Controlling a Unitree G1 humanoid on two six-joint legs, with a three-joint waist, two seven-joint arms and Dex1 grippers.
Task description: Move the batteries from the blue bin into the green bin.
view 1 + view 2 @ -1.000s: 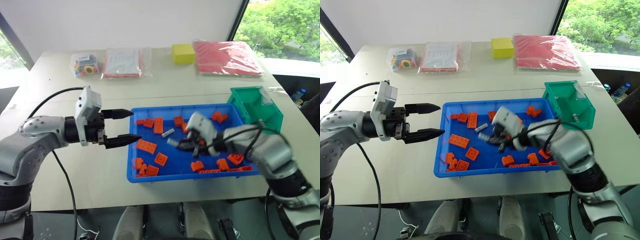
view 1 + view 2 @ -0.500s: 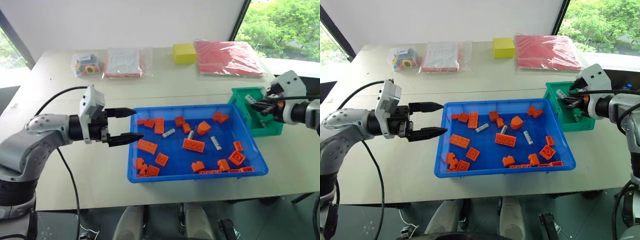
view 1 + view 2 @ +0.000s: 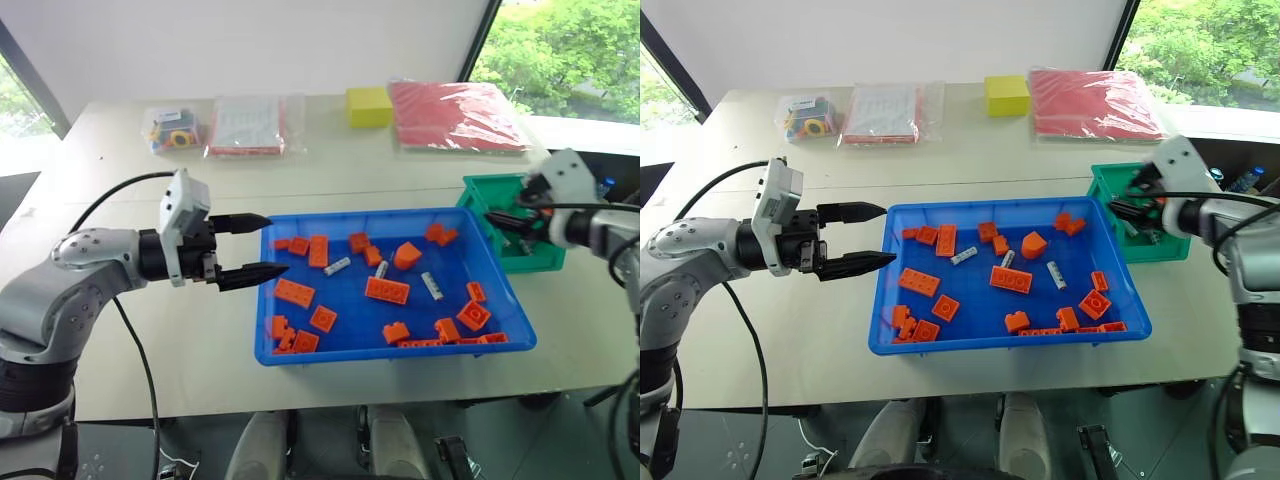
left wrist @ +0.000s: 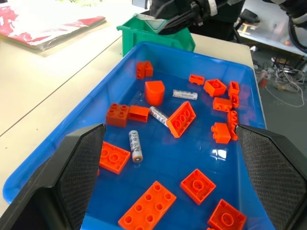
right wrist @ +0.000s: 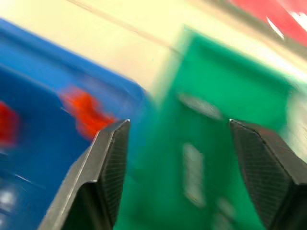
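Right gripper [image 3: 512, 221]: over small deep green plastic bin [image 3: 540, 250], fingers now spread, nothing between them; clamped together over the tray a second ago.
Green bin: at 3 o'clock of large shallow bright-blue plastic tray [image 3: 300, 358]; pale cylinders blurred inside, likely a battery just dropped.
Small silver-grey metal batteries [image 3: 431, 286]: three left in tray among orange toy bricks [image 3: 386, 290].
Left gripper [image 3: 250, 247]: unmoved at tray's 9 o'clock edge, fingers apart, empty.
Meaning: several transfers apparently done; three to go.

Glossy plastic blue bin [image 3: 270, 345] (smooth, reflective) holds 3 metallic batteries [image 4: 135, 145].
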